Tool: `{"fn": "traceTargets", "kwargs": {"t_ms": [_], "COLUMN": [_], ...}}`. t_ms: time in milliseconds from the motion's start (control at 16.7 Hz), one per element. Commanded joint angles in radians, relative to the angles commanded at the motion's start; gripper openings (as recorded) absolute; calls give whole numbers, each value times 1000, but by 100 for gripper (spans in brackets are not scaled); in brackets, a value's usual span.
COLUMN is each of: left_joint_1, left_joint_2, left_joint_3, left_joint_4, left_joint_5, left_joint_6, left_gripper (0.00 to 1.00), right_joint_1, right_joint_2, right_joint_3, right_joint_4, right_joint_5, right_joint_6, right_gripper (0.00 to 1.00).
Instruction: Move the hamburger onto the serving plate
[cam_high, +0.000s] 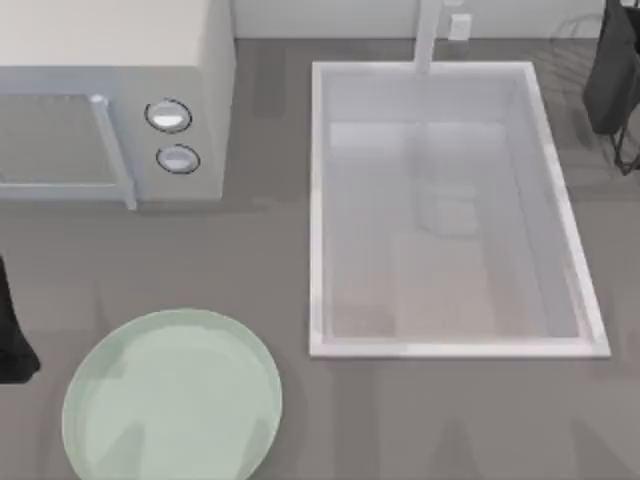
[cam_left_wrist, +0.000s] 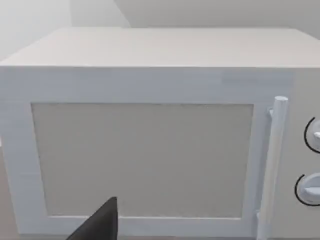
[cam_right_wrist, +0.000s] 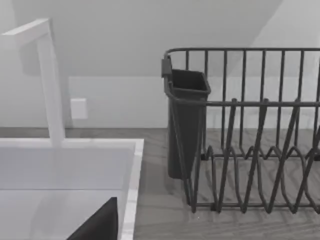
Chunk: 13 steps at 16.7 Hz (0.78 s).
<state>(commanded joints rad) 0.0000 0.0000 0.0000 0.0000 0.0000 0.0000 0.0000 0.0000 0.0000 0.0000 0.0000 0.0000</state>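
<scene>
Sitting at the near left of the grey surface (cam_high: 280, 260), the serving plate (cam_high: 172, 400) (pale mint green, low rim) lies flat with nothing on it. A white microwave (cam_high: 110, 100) stands behind it, door shut, and a white sink (cam_high: 318, 210) takes up the middle and right. In the left wrist view a dark part of the left end effector (cam_left_wrist: 100, 225) faces the microwave door; in the right wrist view the right end effector (cam_right_wrist: 100, 222) hangs over the sink beside a dark dish rack (cam_right_wrist: 250, 130). Whether either is apart or together, I cannot tell.
</scene>
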Motion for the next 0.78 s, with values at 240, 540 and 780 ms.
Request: {"fn": "traceTargets", "kwargs": {"t_ms": [240, 540, 780], "left_joint_1": [9, 58, 112], "left_joint_2": [33, 300, 686], "left_joint_3": [30, 231, 456], "left_joint_4": [-26, -200, -409], "left_joint_5": [-2, -5, -4], "left_joint_6": [12, 96, 191], "left_gripper": [100, 100, 100], "right_joint_1": [0, 0, 0], "right_joint_2": [0, 0, 0], "right_joint_3": [0, 0, 0], "right_joint_4": [0, 0, 0], "right_joint_5": [0, 0, 0], "right_joint_6": [0, 0, 0], "right_gripper": [100, 100, 100]}}
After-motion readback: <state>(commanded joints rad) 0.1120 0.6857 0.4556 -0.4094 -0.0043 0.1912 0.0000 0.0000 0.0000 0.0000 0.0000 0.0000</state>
